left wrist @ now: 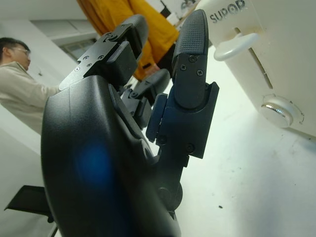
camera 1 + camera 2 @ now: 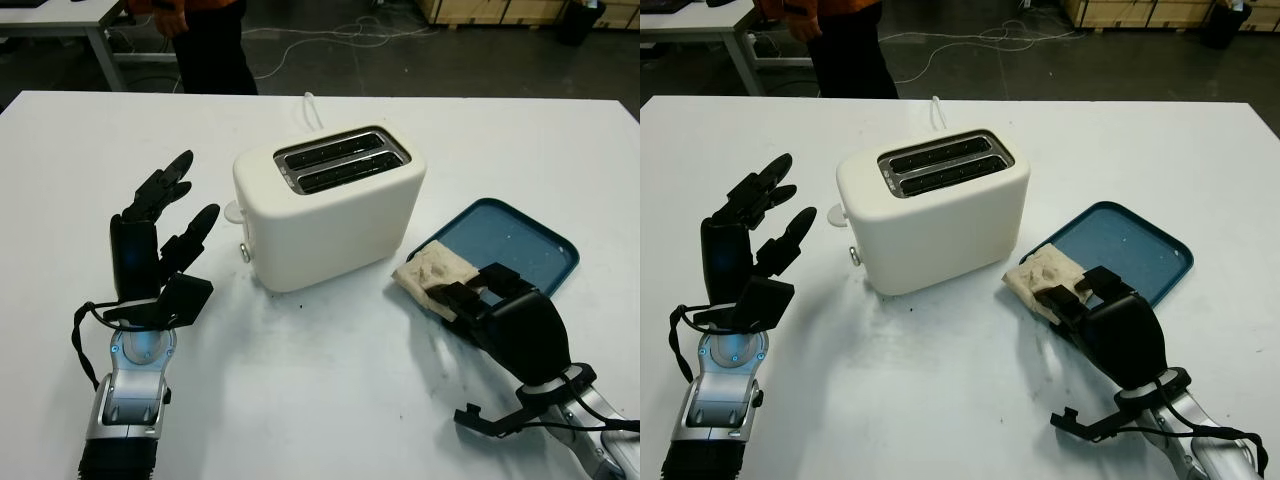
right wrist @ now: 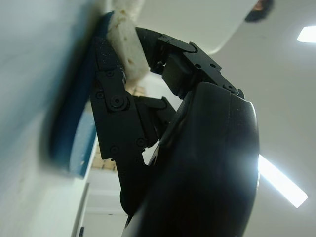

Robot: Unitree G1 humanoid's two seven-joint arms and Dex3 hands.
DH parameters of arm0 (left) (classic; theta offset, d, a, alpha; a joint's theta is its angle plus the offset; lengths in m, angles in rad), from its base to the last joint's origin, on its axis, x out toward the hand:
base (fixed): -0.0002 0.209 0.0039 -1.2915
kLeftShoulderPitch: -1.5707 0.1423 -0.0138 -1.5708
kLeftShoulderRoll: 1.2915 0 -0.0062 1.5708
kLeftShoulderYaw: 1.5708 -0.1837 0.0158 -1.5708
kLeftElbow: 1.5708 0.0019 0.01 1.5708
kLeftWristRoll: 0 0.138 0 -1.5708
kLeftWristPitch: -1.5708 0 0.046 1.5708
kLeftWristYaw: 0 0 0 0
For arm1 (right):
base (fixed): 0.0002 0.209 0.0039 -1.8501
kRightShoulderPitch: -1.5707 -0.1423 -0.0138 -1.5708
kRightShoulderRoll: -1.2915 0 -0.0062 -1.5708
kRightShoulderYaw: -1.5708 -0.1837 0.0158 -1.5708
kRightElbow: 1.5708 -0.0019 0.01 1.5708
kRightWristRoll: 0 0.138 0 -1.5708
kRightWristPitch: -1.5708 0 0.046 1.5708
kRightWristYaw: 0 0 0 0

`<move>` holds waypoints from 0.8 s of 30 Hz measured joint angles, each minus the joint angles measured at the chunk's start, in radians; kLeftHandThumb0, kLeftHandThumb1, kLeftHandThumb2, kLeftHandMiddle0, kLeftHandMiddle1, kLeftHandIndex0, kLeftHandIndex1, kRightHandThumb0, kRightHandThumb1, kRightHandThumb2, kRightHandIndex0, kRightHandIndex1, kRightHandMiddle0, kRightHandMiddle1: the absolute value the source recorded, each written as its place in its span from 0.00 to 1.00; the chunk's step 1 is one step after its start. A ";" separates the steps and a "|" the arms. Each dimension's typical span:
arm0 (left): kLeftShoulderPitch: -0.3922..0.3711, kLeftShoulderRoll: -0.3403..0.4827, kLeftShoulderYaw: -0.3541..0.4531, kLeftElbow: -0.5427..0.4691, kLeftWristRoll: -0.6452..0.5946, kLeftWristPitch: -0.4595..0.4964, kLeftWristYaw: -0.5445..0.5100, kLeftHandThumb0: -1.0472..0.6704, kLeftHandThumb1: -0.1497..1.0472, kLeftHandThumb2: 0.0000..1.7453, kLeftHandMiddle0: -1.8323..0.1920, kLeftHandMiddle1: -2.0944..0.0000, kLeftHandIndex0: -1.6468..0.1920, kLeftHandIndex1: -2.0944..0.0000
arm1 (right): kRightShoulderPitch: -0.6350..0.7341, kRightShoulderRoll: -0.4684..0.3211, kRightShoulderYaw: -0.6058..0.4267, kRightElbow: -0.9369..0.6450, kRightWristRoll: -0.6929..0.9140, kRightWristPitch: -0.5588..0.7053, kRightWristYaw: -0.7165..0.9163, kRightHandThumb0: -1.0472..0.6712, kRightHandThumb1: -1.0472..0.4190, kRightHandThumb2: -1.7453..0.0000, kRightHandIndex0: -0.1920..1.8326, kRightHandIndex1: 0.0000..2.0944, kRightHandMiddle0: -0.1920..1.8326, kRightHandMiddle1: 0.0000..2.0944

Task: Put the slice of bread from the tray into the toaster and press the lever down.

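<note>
Your right hand (image 2: pixel 480 300) was closing on the slice of bread (image 2: pixel 432 270) at the blue tray's (image 2: pixel 520 250) near corner, just right of the toaster (image 2: pixel 330 205). Both toaster slots held nothing, and your left hand (image 2: pixel 160 235) hovered open left of the toaster, near its lever (image 1: pixel 236 44).

Black three-fingered left hand (image 2: pixel 160 240) and right hand (image 2: pixel 500 310), screwed finger segments, silver wrists, looping black cables.

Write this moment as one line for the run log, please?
right hand: fingers closing on bread slice at tray edge | left hand: open, beside toaster | lever: up | slots empty
</note>
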 measured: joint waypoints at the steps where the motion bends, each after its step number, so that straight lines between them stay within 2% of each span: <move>1: 0.000 0.000 0.000 0.000 0.000 0.000 0.000 0.28 0.89 0.15 0.63 0.74 0.54 1.00 | -0.005 0.000 0.006 0.008 0.000 0.000 -0.023 0.33 0.09 0.88 0.52 0.83 0.39 0.83; 15: 0.000 0.000 0.000 0.005 -0.004 -0.005 0.000 0.28 0.89 0.14 0.64 0.73 0.54 1.00 | -0.030 -0.003 0.019 0.030 0.004 -0.005 -0.099 0.37 0.09 0.91 0.50 0.83 0.37 0.83; 20: 0.000 0.000 -0.001 0.006 -0.004 -0.006 0.000 0.27 0.89 0.14 0.64 0.73 0.54 1.00 | -0.035 -0.003 -0.001 0.023 0.118 -0.061 -0.049 0.37 0.09 0.92 0.50 0.83 0.37 0.83; 24: 0.000 0.000 -0.001 0.008 -0.004 -0.009 0.000 0.27 0.89 0.14 0.64 0.73 0.54 1.00 | -0.047 -0.005 -0.057 0.008 0.227 -0.092 0.016 0.38 0.09 0.91 0.50 0.83 0.36 0.83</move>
